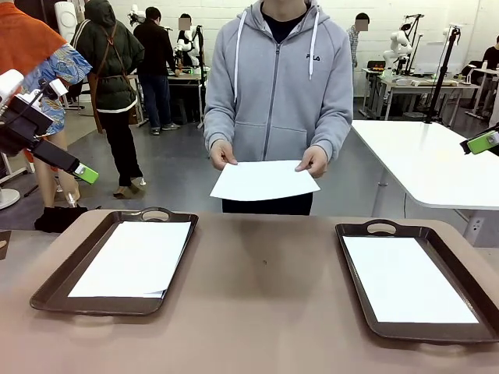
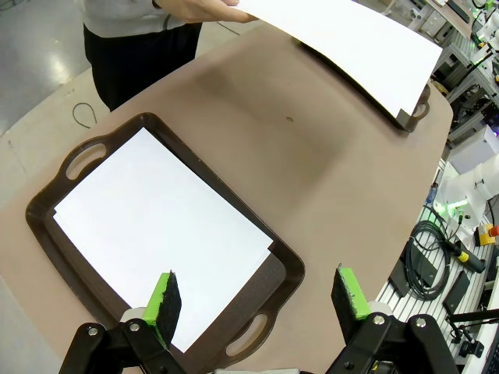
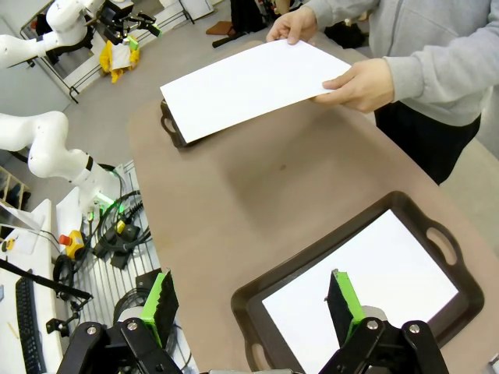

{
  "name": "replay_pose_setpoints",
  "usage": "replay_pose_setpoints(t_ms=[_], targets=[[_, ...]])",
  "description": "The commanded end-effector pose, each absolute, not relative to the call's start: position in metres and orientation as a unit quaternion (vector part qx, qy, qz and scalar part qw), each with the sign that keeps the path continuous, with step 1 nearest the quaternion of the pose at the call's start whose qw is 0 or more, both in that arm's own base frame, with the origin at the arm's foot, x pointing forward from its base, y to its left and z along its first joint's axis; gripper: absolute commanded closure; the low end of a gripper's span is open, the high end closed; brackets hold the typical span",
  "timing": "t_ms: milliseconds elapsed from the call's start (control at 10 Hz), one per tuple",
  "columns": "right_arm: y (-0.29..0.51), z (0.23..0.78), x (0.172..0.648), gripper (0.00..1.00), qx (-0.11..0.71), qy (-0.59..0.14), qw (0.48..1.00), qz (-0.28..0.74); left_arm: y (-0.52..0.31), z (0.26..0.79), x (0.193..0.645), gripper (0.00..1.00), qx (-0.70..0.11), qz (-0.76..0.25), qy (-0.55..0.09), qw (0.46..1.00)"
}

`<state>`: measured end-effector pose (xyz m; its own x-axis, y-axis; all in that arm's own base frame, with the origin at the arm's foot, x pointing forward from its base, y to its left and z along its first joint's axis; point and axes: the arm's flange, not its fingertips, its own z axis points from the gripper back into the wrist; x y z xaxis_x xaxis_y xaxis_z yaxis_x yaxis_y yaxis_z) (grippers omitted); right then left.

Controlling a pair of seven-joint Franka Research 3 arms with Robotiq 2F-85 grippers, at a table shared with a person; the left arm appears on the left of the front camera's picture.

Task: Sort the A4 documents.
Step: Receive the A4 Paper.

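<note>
Person (image 1: 278,86) holds sheet (image 1: 263,181) between 2 paper-filled trays (image 1: 54,284).

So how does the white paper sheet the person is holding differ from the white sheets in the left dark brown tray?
The held white paper sheet is up in the air above the table's far edge, gripped at both sides by the person's hands; the white sheets in the left dark brown tray lie flat and untouched. The held one is single; the tray shows more than one, with a lower corner peeking out. Both look blank, white and alike in size.
</note>
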<state>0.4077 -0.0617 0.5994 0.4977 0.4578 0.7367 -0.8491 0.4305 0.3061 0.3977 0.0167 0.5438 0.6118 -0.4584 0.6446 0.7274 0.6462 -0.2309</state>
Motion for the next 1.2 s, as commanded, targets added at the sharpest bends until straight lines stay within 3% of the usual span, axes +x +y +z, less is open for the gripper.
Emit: replay_pose_setpoints(t_ms=[0,1100], targets=[[-0.0613,0.6006,0.4065,0.0,0.343,-0.288,0.793,0.413,0.0184,0.5438,0.3974,0.0,-0.251,-0.346,-0.281,0.859],[-0.0613,0.6006,0.4065,0.0,0.343,-0.288,0.793,0.413,0.0184,0.5438,0.3974,0.0,-0.251,-0.346,-0.281,0.859]])
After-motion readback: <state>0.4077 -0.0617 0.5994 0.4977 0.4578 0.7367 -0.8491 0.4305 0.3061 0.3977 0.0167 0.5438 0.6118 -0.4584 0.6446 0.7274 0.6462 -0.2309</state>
